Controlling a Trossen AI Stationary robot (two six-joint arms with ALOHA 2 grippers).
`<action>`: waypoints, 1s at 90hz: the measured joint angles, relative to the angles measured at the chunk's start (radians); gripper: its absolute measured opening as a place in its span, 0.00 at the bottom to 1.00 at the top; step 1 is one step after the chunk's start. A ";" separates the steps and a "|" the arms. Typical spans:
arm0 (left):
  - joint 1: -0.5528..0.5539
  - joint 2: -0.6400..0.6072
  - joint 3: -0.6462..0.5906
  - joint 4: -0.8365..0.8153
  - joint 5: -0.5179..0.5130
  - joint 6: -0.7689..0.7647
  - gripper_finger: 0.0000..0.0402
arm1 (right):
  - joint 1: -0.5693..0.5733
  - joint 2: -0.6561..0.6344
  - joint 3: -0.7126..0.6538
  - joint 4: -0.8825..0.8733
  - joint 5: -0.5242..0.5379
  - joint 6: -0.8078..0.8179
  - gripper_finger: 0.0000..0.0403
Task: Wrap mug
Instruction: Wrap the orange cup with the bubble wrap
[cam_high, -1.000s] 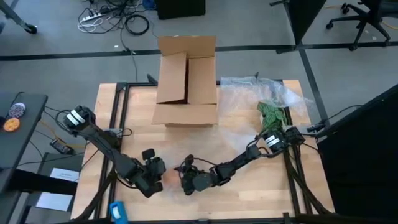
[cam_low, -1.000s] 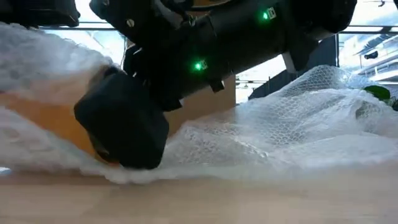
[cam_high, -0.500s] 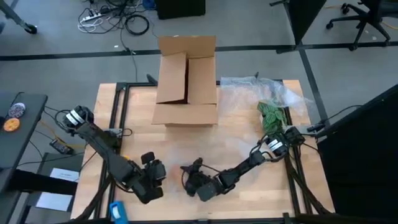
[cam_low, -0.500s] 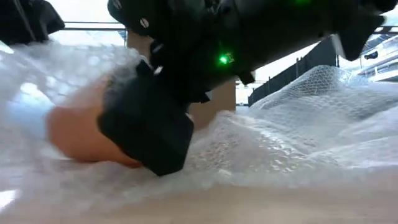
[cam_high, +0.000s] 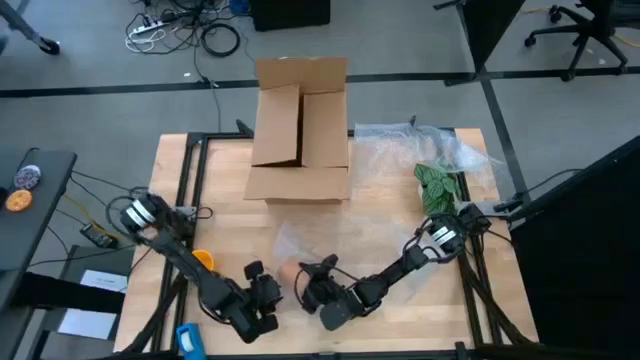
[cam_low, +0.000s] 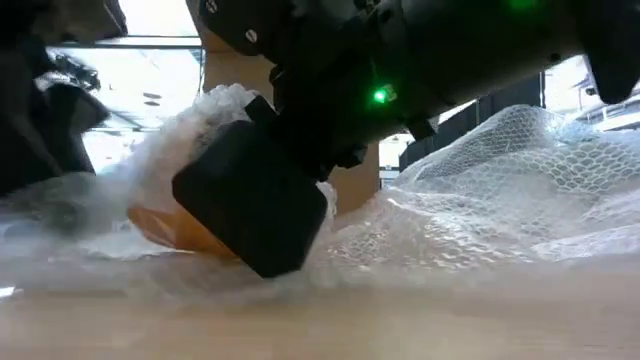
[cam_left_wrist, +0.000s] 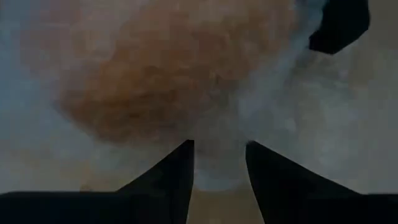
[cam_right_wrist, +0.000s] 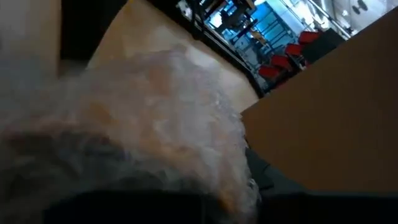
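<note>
The mug (cam_high: 289, 272) lies near the table's front middle under clear bubble wrap (cam_high: 400, 200) and shows only as an orange blur (cam_left_wrist: 149, 74) (cam_low: 170, 228). The wrap rises in a crumpled peak (cam_low: 215, 110) over it and spreads away to the far right. My left gripper (cam_high: 262, 298) sits just near-left of the mug, open. My right gripper (cam_high: 320, 285) is right of the mug. Its dark body (cam_low: 250, 210) stands against the wrapped mug and hides part of it. My left gripper has its two fingers apart, pinching nothing, on the mug's near-left side. The fingers (cam_left_wrist: 177, 177) come in low from the table's near-left. The wrap runs up over the mug, which stays on the table.
An open cardboard box (cam_high: 300, 130) stands at the far middle. A green leafy thing (cam_high: 436, 185) lies on the wrap at the right. A small orange object (cam_high: 203, 260) sits beside my left arm. Bare wood lies between the box and the mug.
Both grippers have moved toward the table's near edge and a little to the right. The bubble wrap has been drawn up and over the mug and now stands bunched in a peak above it. The mug has shifted slightly right under the wrap.
</note>
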 joint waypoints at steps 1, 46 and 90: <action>0.000 0.007 0.000 0.010 -0.001 0.001 0.33 | 0.000 0.000 0.000 -0.008 0.003 0.006 0.00; 0.006 0.058 0.000 0.131 -0.054 0.048 0.33 | -0.051 -0.003 0.001 -0.138 0.075 0.261 0.00; 0.005 0.048 0.002 0.052 -0.019 0.059 0.33 | -0.095 -0.046 0.000 -0.138 -0.051 0.187 0.00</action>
